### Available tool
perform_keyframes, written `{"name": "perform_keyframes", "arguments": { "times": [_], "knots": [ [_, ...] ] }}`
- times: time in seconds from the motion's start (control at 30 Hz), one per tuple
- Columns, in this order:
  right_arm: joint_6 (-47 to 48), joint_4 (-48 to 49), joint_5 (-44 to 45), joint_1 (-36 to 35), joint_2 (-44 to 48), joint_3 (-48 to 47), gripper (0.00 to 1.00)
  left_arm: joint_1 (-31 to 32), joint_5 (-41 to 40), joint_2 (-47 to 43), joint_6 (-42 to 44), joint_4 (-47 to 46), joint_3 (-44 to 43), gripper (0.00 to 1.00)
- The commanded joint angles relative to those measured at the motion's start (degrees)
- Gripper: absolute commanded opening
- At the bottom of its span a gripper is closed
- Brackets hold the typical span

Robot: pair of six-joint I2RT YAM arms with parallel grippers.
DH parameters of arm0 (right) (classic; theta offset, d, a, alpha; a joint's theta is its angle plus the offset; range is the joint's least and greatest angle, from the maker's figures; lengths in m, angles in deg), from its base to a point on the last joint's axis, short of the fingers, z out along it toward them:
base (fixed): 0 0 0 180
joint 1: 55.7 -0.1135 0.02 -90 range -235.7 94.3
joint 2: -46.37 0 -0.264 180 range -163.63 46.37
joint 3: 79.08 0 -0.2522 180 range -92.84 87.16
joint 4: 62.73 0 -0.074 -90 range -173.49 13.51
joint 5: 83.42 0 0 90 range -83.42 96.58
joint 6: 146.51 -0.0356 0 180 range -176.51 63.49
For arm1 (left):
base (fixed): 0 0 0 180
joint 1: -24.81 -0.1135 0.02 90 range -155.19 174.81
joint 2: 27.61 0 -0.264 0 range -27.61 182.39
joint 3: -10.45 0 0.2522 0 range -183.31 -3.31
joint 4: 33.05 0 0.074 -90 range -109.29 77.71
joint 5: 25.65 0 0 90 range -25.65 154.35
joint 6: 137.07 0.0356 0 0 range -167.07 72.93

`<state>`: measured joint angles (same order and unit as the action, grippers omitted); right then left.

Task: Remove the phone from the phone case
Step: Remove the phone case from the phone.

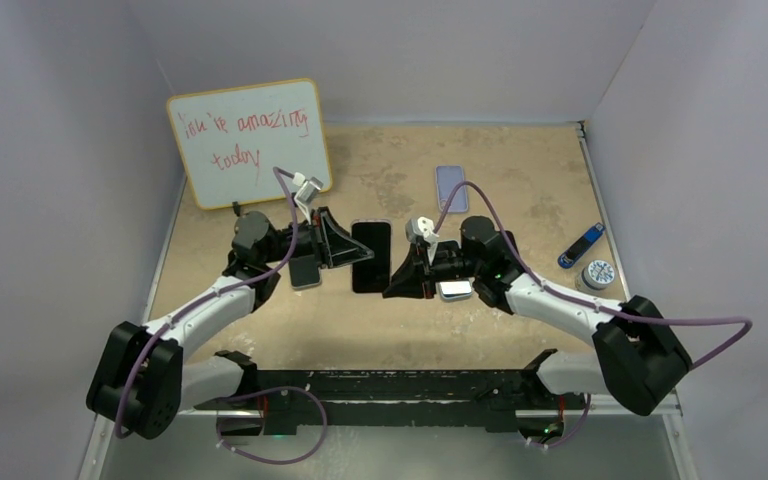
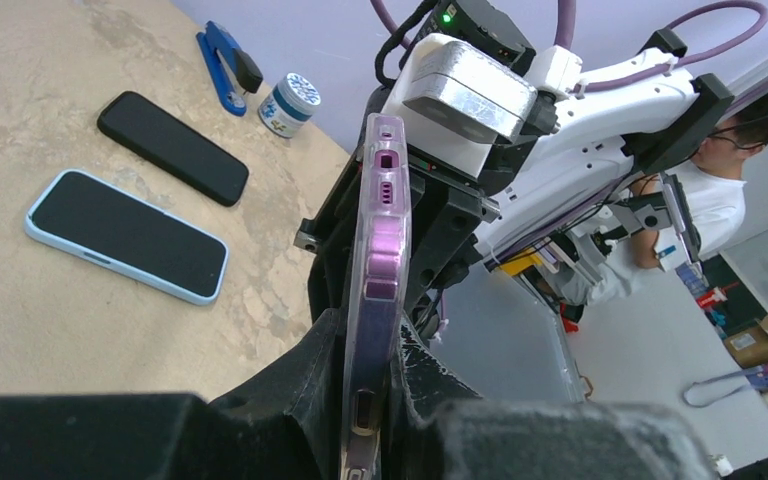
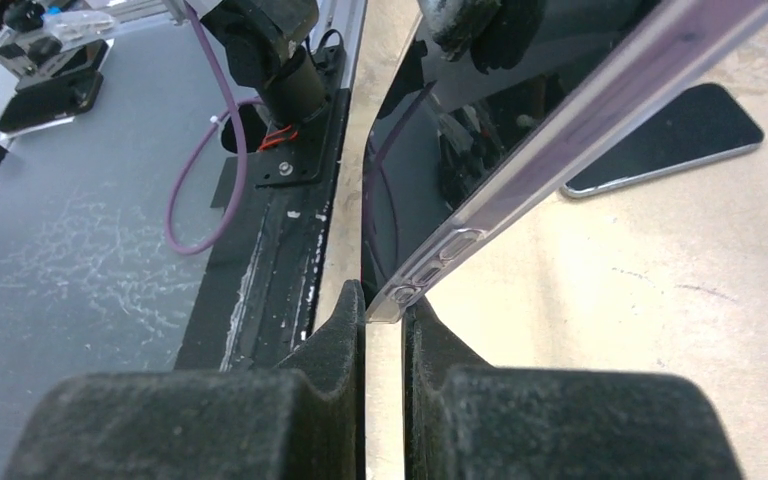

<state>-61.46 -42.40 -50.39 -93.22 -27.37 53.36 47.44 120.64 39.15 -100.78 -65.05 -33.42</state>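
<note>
A black phone (image 1: 371, 256) in a clear, purple-tinted phone case (image 2: 378, 230) hangs above the table between both arms, its screen facing the top camera. My left gripper (image 2: 372, 330) is shut on one long edge of the cased phone, which stands edge-on between the pads. From the other side, my right gripper (image 3: 385, 300) has its jaws nearly together, pinching a corner of the clear case (image 3: 580, 110) at their tips. In the top view, the left gripper (image 1: 348, 245) and right gripper (image 1: 396, 280) flank the phone.
On the table lie a black phone (image 2: 172, 147), a phone in a light blue case (image 2: 127, 235) and a lilac case (image 1: 451, 188). A blue stapler (image 1: 580, 245) and small jar (image 1: 597, 274) sit at the right. A whiteboard (image 1: 248, 140) leans at the back left.
</note>
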Motion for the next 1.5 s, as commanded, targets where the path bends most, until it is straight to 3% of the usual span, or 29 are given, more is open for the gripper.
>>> {"name": "perform_keyframes", "arguments": {
  "times": [0.0,0.2,0.3,0.8,1.03,1.23,1.33,1.4,1.47],
  "knots": [
    [10.98,3.02,-0.03,-0.98,2.53,0.31,0.03,0.22,-1.07,0.74,-9.16,-6.63,-0.67,0.0],
    [15.46,1.64,1.29,-0.98,2.34,-1.13,0.09,0.22,-0.2,0.43,-10.56,-6.64,-0.08,0.0],
    [19.6,0.39,1.21,-1.03,2.03,-1.87,0.0,0.22,-0.05,0.23,-10.83,-6.46,0.34,0.0],
    [41.59,-11.74,1.54,-1.53,1.84,-7.76,0.0,0.22,0.65,0.64,-10.01,-3.34,1.19,0.0],
    [40.55,-10.14,3.92,-1.51,0.75,-9.18,0.0,0.22,0.22,-1.0,-8.22,-1.31,1.06,0.0],
    [30.73,-2.57,7.38,-1.51,0.96,-5.47,0.0,0.13,-1.72,-3.71,-7.53,-1.57,1.69,0.0],
    [24.18,1.87,11.98,-1.51,1.67,-2.49,0.14,-0.03,-4.27,-4.84,-6.66,0.16,1.72,0.0],
    [19.53,4.27,16.36,-1.51,2.79,-0.7,0.33,-0.13,-6.91,-5.41,-5.93,2.48,1.61,0.0],
    [14.9,6.11,20.72,-1.53,4.06,1.19,0.45,-0.13,-10.29,-5.94,-5.31,4.76,1.71,0.0]
  ]
}}
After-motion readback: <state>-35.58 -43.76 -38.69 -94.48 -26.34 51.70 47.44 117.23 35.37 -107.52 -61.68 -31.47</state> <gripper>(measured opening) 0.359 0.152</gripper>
